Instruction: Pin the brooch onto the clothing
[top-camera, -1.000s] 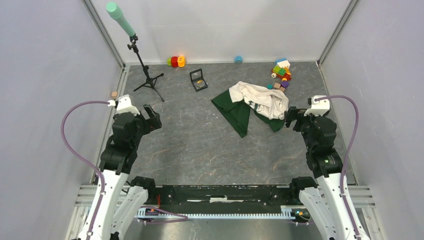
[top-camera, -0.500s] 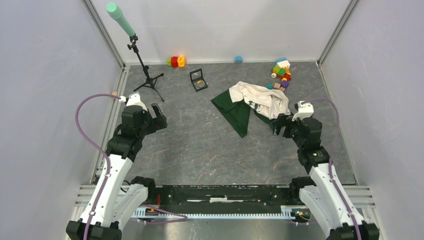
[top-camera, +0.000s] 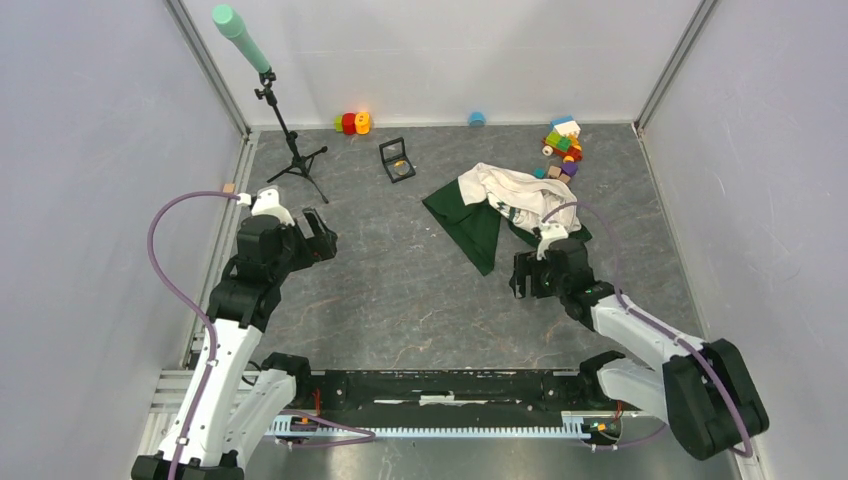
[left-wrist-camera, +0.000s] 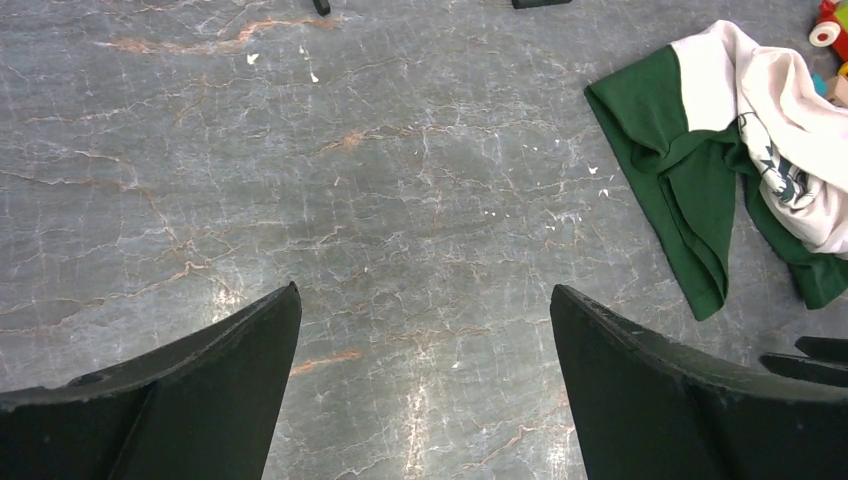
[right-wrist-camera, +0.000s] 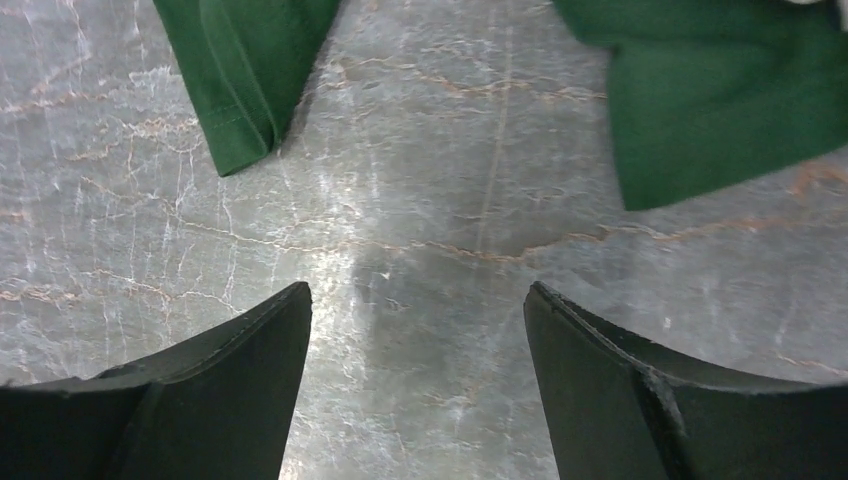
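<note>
The clothing (top-camera: 505, 205) lies crumpled at the back right of the grey floor, cream body bunched over its green sleeves. It also shows in the left wrist view (left-wrist-camera: 740, 130). A small black box (top-camera: 397, 158) stands open left of it, with a small round disc, seemingly the brooch (top-camera: 402, 170), in its lower half. My right gripper (top-camera: 525, 275) is open and empty, low over the floor just in front of the shirt; green cloth (right-wrist-camera: 245, 70) lies ahead of its fingers (right-wrist-camera: 417, 295). My left gripper (top-camera: 318, 232) is open and empty at the left (left-wrist-camera: 425, 300).
A black tripod (top-camera: 290, 150) with a teal-tipped stick stands at the back left. Red and yellow toys (top-camera: 354, 123), a blue cap (top-camera: 477, 119) and a heap of coloured blocks (top-camera: 562, 145) lie along the back wall. A small wooden cube (top-camera: 229, 188) sits at the left edge.
My right arm has swung left and down from beside the shirt's right edge to the floor in front of it. My left arm has shifted slightly right.
</note>
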